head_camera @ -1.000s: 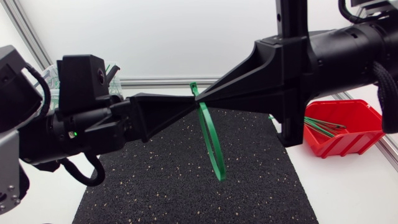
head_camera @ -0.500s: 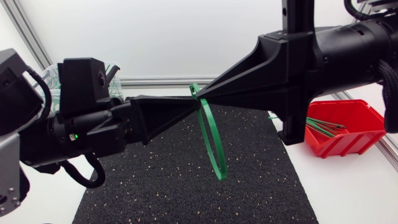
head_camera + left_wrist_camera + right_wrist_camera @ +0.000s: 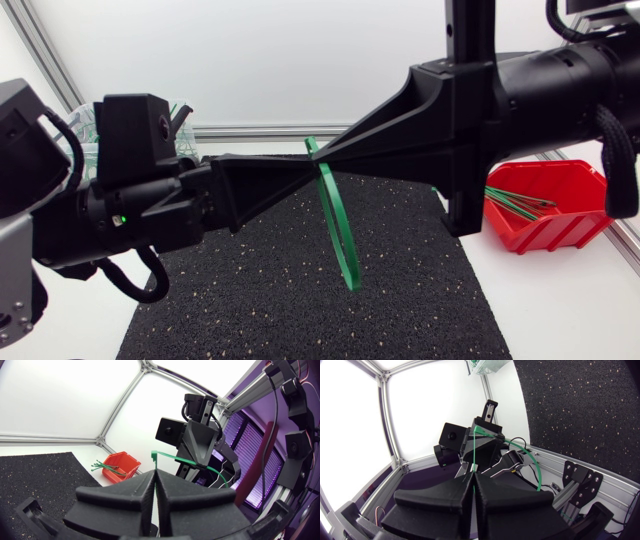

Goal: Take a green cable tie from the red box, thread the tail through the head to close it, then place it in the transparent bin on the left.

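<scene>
Holding the green cable tie (image 3: 341, 235) between 2 tips: our left claw (image 3: 303, 167) and right claw (image 3: 333, 160) are each pinched on it, loop hanging beneath them. We'd steady one end and draw the tail straight through the head, no twisting.

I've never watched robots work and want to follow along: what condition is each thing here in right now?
green cable tie: bent into a loop, held in the air by both grippers.
left gripper: shut on the tie.
right gripper: shut on the tie.
red box: open-topped, more green ties inside.
transparent bin: some green ties inside.
</scene>
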You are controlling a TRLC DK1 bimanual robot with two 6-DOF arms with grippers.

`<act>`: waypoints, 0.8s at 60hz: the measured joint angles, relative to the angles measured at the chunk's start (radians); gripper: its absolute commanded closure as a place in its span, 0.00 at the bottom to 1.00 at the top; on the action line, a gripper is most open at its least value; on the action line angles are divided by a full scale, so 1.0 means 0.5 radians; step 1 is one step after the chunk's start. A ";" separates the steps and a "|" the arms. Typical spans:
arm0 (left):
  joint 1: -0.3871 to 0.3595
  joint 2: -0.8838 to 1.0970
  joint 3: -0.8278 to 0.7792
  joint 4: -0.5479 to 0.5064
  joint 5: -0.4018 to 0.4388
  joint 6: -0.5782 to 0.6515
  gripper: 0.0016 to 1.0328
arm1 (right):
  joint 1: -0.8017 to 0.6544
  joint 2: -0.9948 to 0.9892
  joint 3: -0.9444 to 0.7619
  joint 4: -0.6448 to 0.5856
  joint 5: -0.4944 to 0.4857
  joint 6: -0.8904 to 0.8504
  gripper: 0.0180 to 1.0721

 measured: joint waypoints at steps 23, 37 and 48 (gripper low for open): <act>0.000 -0.001 0.000 -0.001 0.000 0.000 0.97 | 0.000 -0.007 -0.027 0.036 0.000 0.008 0.95; 0.025 0.018 0.000 0.000 0.000 0.000 0.97 | 0.000 -0.032 -0.043 0.043 0.000 0.008 0.95; 0.026 0.021 0.000 0.000 0.000 0.000 0.97 | 0.000 -0.032 -0.075 0.060 0.000 0.015 0.95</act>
